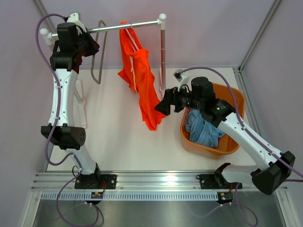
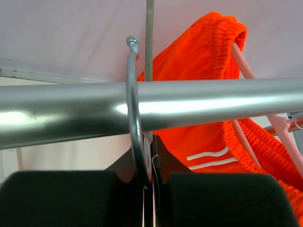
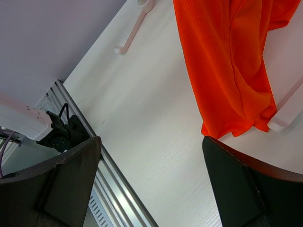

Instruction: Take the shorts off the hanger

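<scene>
Holding still near the hanging orange shorts (image 1: pixel 142 80), the right gripper (image 1: pixel 163 106) hovers just beside the cloth's lower hem, jaws spread wide with nothing between them; its wrist camera shows only bare table (image 3: pixel 156 109) between the two fingers (image 3: pixel 71 175) and the hem ahead. The shorts hang from a pink hanger (image 2: pixel 246 61) on the metal rail (image 1: pixel 113 26), waistband at the top and legs trailing down toward the table. Up at the rail's left end, the left gripper (image 2: pixel 151 182) is clamped nearly closed on a wire hook (image 2: pixel 132 104) looped over the bar, well to the left of the orange shorts. A pair of blue shorts (image 1: pixel 203 130) lies crumpled in the orange basket (image 1: pixel 234 101) under the right arm, so half the job looks done. The step in hand appears to be hanging the empty grey hanger back on the rail. The next move calls for opening the left gripper to let go of the hook, then drawing the orange cloth off its hanger without dragging it along the rail.
</scene>
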Controlling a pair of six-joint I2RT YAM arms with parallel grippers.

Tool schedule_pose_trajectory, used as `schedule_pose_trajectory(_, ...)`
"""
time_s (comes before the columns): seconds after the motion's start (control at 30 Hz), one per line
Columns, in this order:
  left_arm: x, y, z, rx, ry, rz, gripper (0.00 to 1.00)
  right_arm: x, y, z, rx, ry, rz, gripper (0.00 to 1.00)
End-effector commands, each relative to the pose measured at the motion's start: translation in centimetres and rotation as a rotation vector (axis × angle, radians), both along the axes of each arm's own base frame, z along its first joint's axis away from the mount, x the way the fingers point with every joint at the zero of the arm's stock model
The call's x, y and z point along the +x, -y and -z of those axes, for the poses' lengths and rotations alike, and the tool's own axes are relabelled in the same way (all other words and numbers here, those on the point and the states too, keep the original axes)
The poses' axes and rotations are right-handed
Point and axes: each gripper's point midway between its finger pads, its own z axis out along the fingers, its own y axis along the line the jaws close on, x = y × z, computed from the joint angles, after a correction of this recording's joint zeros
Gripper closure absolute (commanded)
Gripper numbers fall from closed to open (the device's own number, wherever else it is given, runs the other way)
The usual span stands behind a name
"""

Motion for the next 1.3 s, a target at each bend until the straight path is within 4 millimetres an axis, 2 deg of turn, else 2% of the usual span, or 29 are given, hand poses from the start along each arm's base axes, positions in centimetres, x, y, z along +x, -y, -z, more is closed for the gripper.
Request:
schedule_pose_trajectory(0.0,0.8,-1.2,-1.6,0.031,0.055,-0.047,1.00,0.4,-0.4,-0.6,0.025,0.025,-0.015,0.03)
schedule_pose_trajectory(0.1,1.1,-1.5,-0.3,0.052,0.024,-0.055,1.00,0.3,-0.4,-0.7,0.026,0.025,-0.018,0.03)
schedule_pose_trajectory(0.23,0.9,-1.8,0.3,0.069,0.009,-0.064,1.00,0.3,-0.4,-0.4,0.022,0.016,-0.015,0.04)
schedule_pose_trajectory(0.3,0.9,-1.9,0.8,0.075,-0.005,-0.068,0.95,0.3,-0.4,-0.3,0.019,0.012,-0.015,0.03)
schedule_pose_trajectory(0.47,-0.1,-2.2,0.1,0.083,0.018,-0.086,0.86,0.2,-0.3,0.0,0.017,0.005,-0.016,0.04)
schedule_pose_trajectory(0.5,-0.2,-2.3,0.0,0.086,0.023,-0.087,0.81,0.0,-0.3,0.0,0.016,0.006,-0.018,0.04)
schedule_pose_trajectory(0.6,-1.2,-2.4,-1.3,0.093,0.054,-0.092,0.72,0.0,-0.2,0.3,0.010,-0.001,-0.017,0.03)
schedule_pose_trajectory(0.77,-3.0,-2.7,-3.3,0.106,0.097,-0.104,0.69,-0.1,-0.1,0.6,-0.004,-0.010,-0.016,0.04)
schedule_pose_trajectory(0.8,-3.8,-2.9,-4.2,0.107,0.120,-0.114,0.68,-0.1,0.0,0.6,-0.007,-0.013,-0.015,0.04)
schedule_pose_trajectory(0.87,-4.3,-3.4,-4.3,0.116,0.122,-0.144,0.66,-0.1,0.0,0.7,-0.011,-0.013,-0.014,0.04)
schedule_pose_trajectory(0.9,-5.2,-3.4,-5.4,0.116,0.149,-0.148,0.66,-0.2,0.1,0.6,-0.013,-0.012,-0.013,0.03)
schedule_pose_trajectory(0.97,-6.1,-3.5,-6.0,0.132,0.165,-0.167,0.63,-0.3,0.2,0.5,-0.015,-0.012,-0.013,0.03)
schedule_pose_trajectory(1.0,-7.0,-3.9,-6.9,0.143,0.189,-0.197,0.62,-0.3,0.3,0.6,-0.020,-0.015,-0.012,0.03)
schedule_pose_trajectory(1.07,-8.0,-3.5,-7.7,0.168,0.212,-0.211,0.59,-0.4,0.4,0.5,-0.024,-0.012,-0.007,0.03)
schedule_pose_trajectory(1.1,-8.5,-4.0,-8.1,0.198,0.223,-0.248,0.59,-0.4,0.6,0.7,-0.030,-0.015,-0.002,0.04)
schedule_pose_trajectory(1.13,-9.7,-3.3,-9.1,0.202,0.252,-0.242,0.58,-0.5,0.7,0.6,-0.030,-0.015,0.000,0.04)
schedule_pose_trajectory(1.2,-10.6,-2.7,-10.1,0.196,0.288,-0.232,0.57,-0.5,0.8,0.7,-0.036,-0.015,0.006,0.04)
schedule_pose_trajectory(1.27,-12.0,-1.2,-11.2,0.172,0.330,-0.200,0.57,-0.6,1.1,0.9,-0.038,-0.019,0.014,0.04)
